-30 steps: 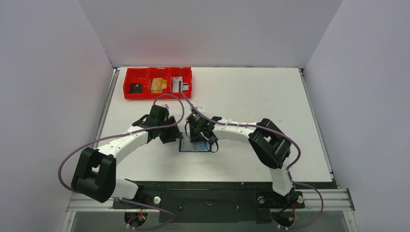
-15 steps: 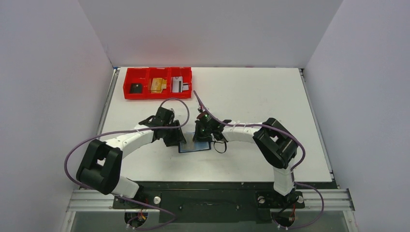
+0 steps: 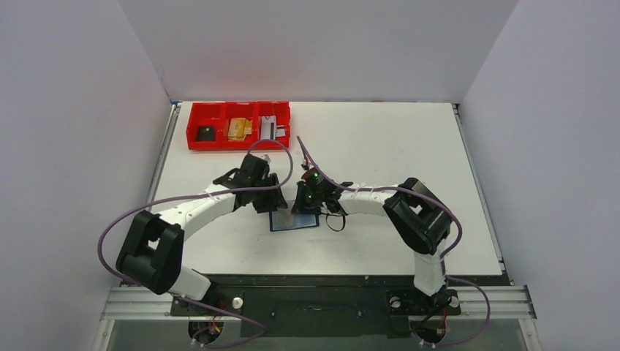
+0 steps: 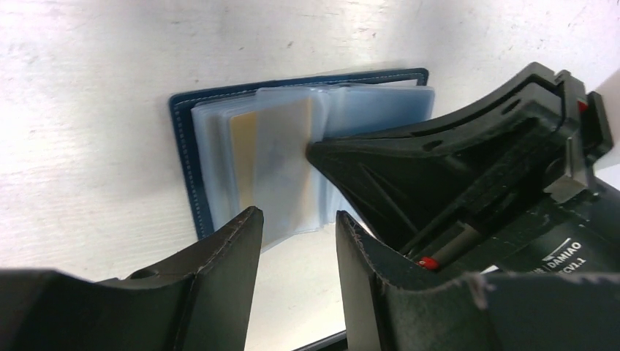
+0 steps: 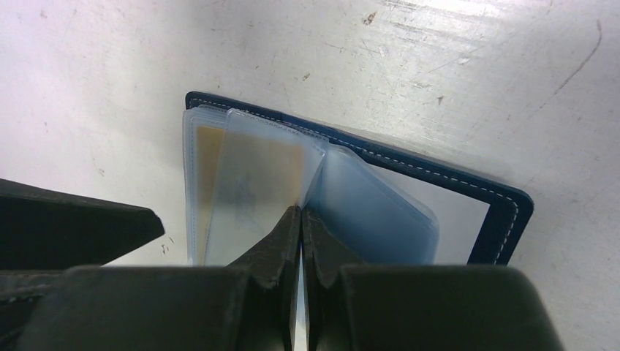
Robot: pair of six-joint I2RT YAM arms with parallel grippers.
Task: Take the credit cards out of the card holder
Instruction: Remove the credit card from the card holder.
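Note:
The card holder (image 3: 294,220) lies open on the table, navy cover (image 5: 504,212) down, its clear sleeves fanned up. A tan-gold credit card (image 5: 208,157) shows inside a left sleeve, also in the left wrist view (image 4: 243,142). A raised sleeve (image 5: 259,172) holds no card of its own. My right gripper (image 5: 301,210) is shut on the edge of that raised sleeve, between the two halves (image 3: 304,208). My left gripper (image 4: 296,219) stands open just off the near edge of the sleeves (image 3: 273,204), touching nothing.
A red three-compartment tray (image 3: 191,126) sits at the back left with a small black, a gold and a silver item inside. The right arm's black body (image 4: 468,168) fills the space right beside my left fingers. Purple cables loop over both arms.
The right gripper closed on a sleeve of the card holder and turned slightly. The left gripper shifted slightly at the holder's edge, still open.

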